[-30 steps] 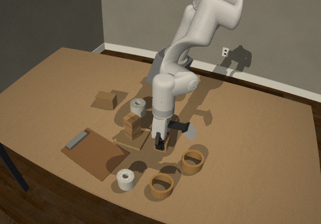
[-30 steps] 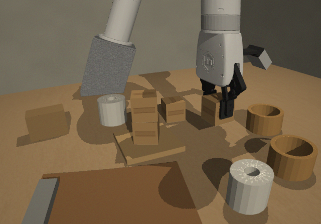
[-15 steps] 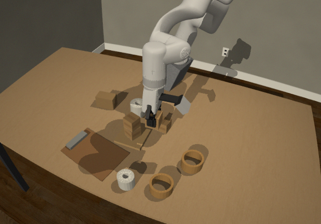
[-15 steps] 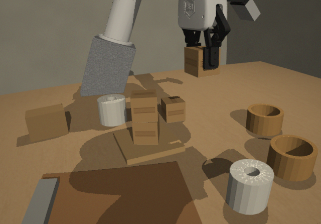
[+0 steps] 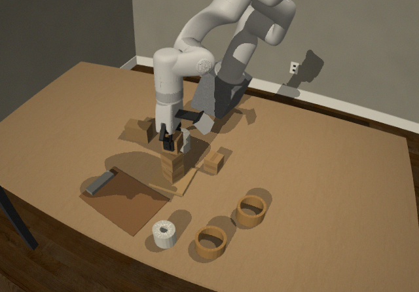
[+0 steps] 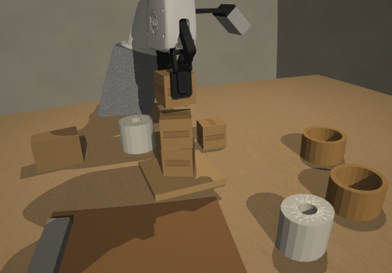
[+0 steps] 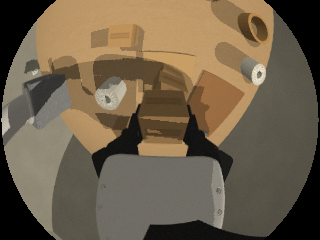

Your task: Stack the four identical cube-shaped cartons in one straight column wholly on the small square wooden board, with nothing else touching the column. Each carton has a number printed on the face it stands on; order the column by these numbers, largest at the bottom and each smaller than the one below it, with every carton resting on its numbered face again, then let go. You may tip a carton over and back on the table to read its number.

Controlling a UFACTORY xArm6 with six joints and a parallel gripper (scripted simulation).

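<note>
My gripper [image 6: 177, 85] is shut on a brown cube carton [image 6: 169, 88] and holds it just above a column of two cartons [image 6: 176, 143] that stands on the small square wooden board [image 6: 182, 176]. A thin gap shows between the held carton and the column's top. The held carton also shows in the top view [image 5: 173, 143] and in the wrist view [image 7: 163, 116]. A fourth carton [image 6: 211, 133] stands on the table just right of the column, beside the board [image 5: 174, 184].
A white cylinder [image 6: 136, 134] stands close left of the column. A larger brown box [image 6: 57, 148] lies far left. A dark brown mat [image 6: 145, 235] with a grey bar [image 6: 49, 248] lies in front. Two wooden rings [image 6: 323, 145] [image 6: 356, 191] and another white cylinder [image 6: 304, 227] stand at the right.
</note>
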